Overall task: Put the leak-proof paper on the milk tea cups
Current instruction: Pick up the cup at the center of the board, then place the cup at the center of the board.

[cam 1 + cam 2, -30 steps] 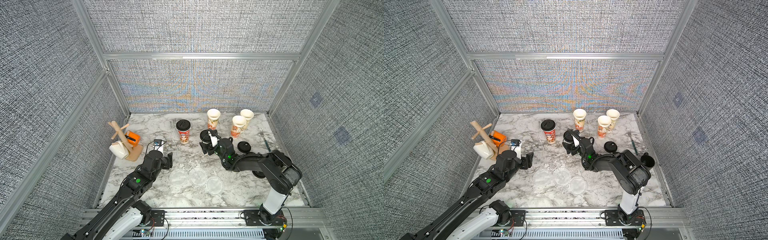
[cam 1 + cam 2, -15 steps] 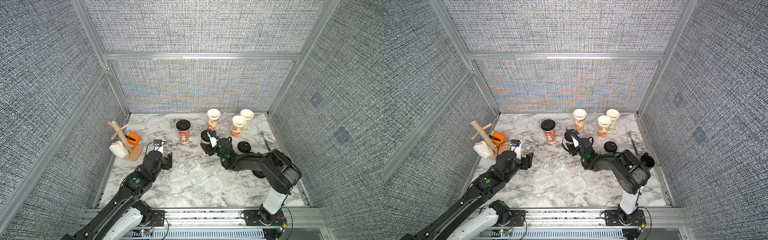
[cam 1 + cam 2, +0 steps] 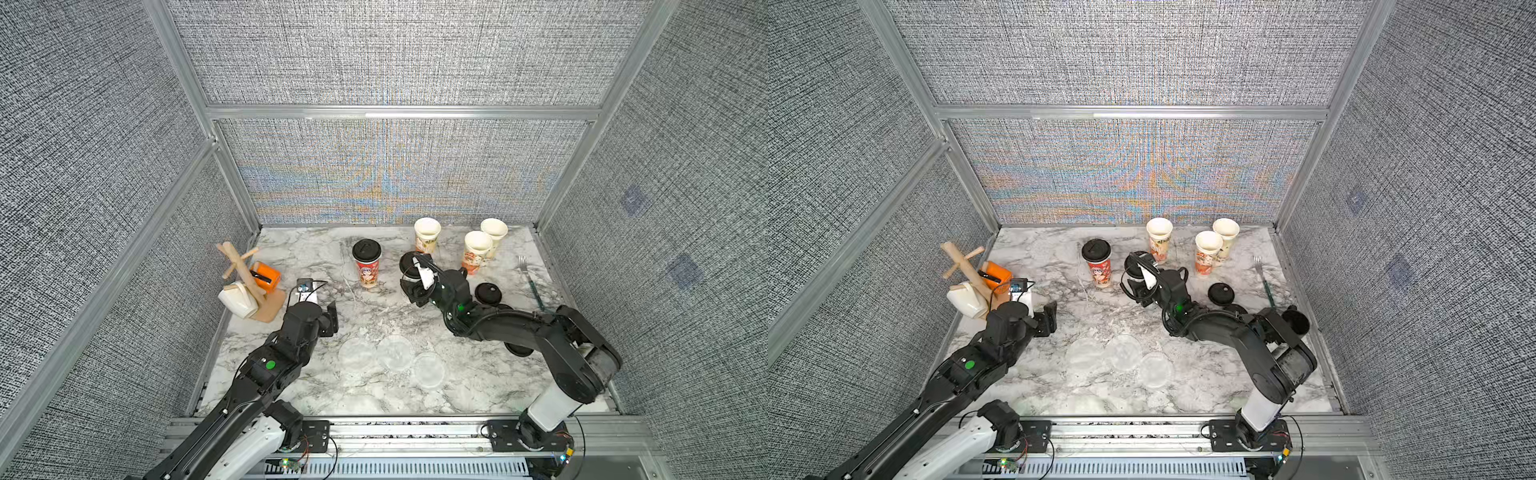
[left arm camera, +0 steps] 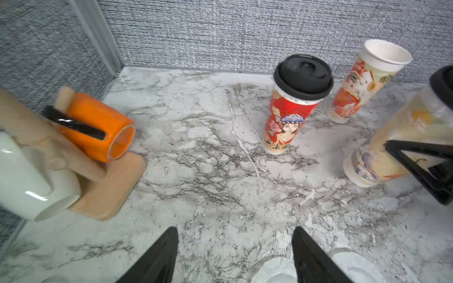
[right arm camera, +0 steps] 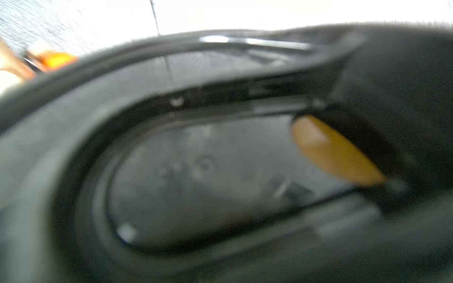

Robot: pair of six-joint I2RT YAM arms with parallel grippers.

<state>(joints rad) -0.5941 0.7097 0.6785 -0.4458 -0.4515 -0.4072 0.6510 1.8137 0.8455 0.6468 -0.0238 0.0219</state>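
Note:
Three open milk tea cups (image 3: 427, 235) (image 3: 478, 249) (image 3: 493, 233) stand at the back. A fourth milk tea cup (image 3: 366, 266) wears a black lid. A fifth lidded cup (image 4: 392, 137) is held just off the table in the middle. My right gripper (image 3: 415, 276) grips it from the side, one finger (image 4: 416, 159) against its wall; the right wrist view shows only its blurred lid (image 5: 196, 159). Three leak-proof paper discs (image 3: 356, 353) (image 3: 395, 352) (image 3: 429, 369) lie flat near the front. My left gripper (image 4: 235, 230) hovers open and empty left of them.
A wooden mug tree (image 3: 245, 270) with a white mug (image 3: 237, 297) and an orange mug (image 3: 266, 276) stands at the left wall. A loose black lid (image 3: 487, 293) and a fork (image 3: 528, 278) lie at the right. Another black lid (image 3: 1296, 322) sits behind the right arm.
The right gripper's jaws have narrowed round the lidded cup in the middle, with a slight lift. The left arm has moved slightly to the left.

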